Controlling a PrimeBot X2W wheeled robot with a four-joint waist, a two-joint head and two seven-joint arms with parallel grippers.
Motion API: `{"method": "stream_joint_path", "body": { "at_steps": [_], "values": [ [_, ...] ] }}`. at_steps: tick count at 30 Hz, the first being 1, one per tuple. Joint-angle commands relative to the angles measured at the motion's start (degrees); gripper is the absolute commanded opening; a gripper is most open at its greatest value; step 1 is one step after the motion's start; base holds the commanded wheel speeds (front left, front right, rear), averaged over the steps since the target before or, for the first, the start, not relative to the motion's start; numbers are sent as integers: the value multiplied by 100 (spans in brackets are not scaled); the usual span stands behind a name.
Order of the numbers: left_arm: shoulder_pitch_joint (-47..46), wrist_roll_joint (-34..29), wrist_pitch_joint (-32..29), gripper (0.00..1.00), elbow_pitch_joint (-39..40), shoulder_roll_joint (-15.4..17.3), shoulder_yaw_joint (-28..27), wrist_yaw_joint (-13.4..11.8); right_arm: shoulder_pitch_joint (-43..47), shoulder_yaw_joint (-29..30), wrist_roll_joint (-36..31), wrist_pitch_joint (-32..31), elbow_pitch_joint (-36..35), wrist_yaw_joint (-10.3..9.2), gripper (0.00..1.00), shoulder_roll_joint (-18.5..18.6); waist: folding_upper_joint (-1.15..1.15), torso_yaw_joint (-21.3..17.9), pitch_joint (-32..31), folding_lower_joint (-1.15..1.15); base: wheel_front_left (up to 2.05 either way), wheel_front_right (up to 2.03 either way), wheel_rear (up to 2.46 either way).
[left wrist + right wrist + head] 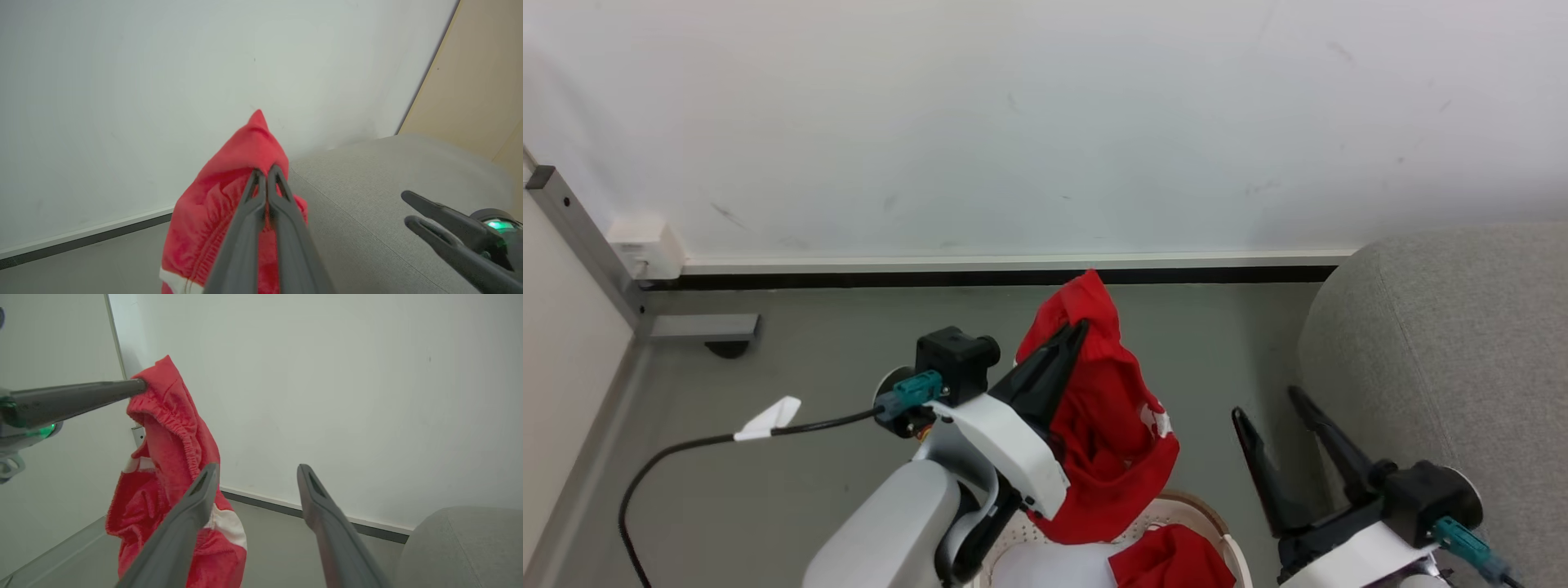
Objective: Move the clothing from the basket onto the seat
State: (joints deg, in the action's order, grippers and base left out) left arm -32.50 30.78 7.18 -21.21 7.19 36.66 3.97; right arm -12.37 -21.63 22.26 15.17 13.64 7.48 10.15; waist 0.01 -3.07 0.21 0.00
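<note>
Bright red soft fabric garment (1107,425) with white trim is hung long-axis vertical, peak up, pinched by the left gripper (1080,328) above the cream-white perforated plastic basket (1221,527). A second red garment (1172,562) in the basket is shown by the head view, the elastic waistband by the right wrist view. Left arm is raised. Right gripper (1266,403) is spread wide, empty, beside the light-grey upholstered sofa (1445,367).

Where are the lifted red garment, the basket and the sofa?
lifted red garment (1107,425), head view, hanging middle.
basket (1207,510), head view, tan rim.
sofa (1445,343), head view, rounded grey side.
</note>
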Motion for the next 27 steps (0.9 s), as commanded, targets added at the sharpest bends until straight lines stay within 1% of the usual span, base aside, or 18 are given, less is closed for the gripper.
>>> {"method": "stream_joint_path", "body": {
  "at_steps": [1,5,12,16,23,27],
  "values": [
    [90,89,0,0,37,-10,23,-16,-169,-182,100,-4,136,2,100,76,-1,44,-19,0,0,0,0],
    [178,104,-41,0,11,-79,173,11,-585,-809,326,-6,663,2,100,169,-1,143,-45,0,0,0,0],
    [276,120,-12,0,-74,-236,422,27,-1342,-2093,578,-165,1627,-3,100,297,-1,353,-103,0,0,0,0],
    [294,153,-10,0,-112,-303,562,54,-1669,-2662,707,-242,2165,-3,100,299,-1,498,-141,0,0,0,0],
    [292,179,-47,0,-108,-373,833,67,-2107,-3411,1017,-215,2904,-3,100,161,-1,772,-182,0,0,0,0],
    [277,269,-50,0,-64,-393,964,82,-2289,-3585,1210,-166,3344,-3,100,85,-1,912,-182,0,0,0,0]
  ]
}}
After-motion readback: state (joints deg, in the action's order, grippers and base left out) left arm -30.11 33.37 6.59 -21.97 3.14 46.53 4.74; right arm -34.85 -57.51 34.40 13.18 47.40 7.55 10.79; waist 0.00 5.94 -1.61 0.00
